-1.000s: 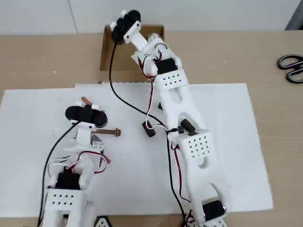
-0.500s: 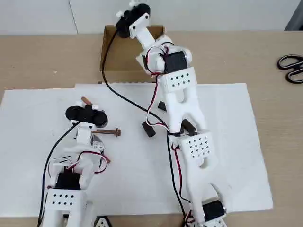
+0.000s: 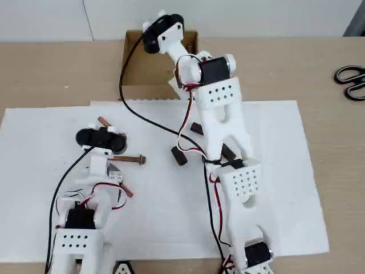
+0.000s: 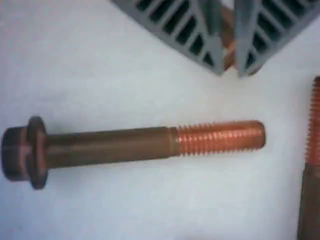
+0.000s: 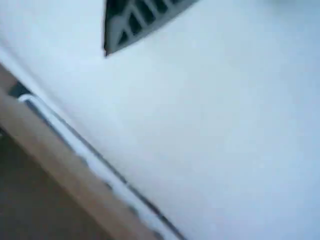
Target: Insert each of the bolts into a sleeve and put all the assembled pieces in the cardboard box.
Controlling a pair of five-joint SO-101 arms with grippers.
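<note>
Seemingly, left gripper (image 4: 230, 71) sat over the upper bolt (image 3: 103, 121) at centre-left, right gripper (image 3: 161, 25) (grip unreadable) hung over the box (image 3: 126, 57) at top, and a loose bolt (image 4: 135, 145) lay on the sheet (image 3: 274, 148), judged rigid, roll-prone, best pinched mid-shank.

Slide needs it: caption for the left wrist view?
Left gripper is over one bolt; second bolt lies loose on white sheet.

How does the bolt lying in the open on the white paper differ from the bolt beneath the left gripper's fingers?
The bolt in the open lies flat on the white paper, touched by nothing; the other bolt lies beneath the fingers of the left gripper. The bolt in the open shows head, shank and thread; the other bolt shows only a short stretch. Both are copper-brown.
</note>
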